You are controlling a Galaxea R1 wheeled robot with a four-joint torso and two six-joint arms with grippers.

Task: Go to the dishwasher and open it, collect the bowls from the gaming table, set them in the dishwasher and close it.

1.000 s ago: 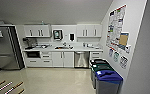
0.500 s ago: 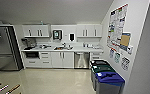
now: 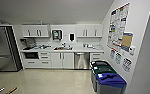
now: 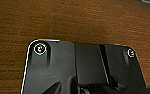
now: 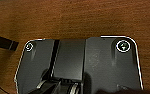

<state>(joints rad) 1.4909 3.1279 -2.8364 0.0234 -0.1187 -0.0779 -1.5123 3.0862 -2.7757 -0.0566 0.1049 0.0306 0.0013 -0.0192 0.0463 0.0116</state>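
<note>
Silver-grey and shut, the dishwasher [image 3: 81, 60] sits in the run of white lower cabinets [image 3: 62, 60] on the far wall, at about one o'clock from where I look, well apart from me across a pale shiny floor [image 3: 48, 82]. Just to its left are the cabinet doors under the sink [image 3: 62, 48]; to its right is a narrow stack of white drawers [image 3: 96, 56]. A worktop [image 3: 73, 50] runs above them all, cluttered with small things too blurred for me to name. A black oven [image 3: 31, 55] is built in at about eleven o'clock, and a tall steel fridge [image 3: 2, 48] stands at ten o'clock. White upper cabinets [image 3: 36, 31] hang on either side of a dark wall dispenser [image 3: 56, 34].

At about one to two o'clock, along the right wall, stand bins: a dark green-lidded one [image 3: 102, 68] farther off and a blue-lidded one [image 3: 110, 80] nearer. Posters [image 3: 118, 25] cover the wall above them.

Both my wrist cameras look down on brown wood grain [image 4: 73, 22] beyond my own dark plates. Whether my left or right pincer is apart or together, I cannot tell.
</note>
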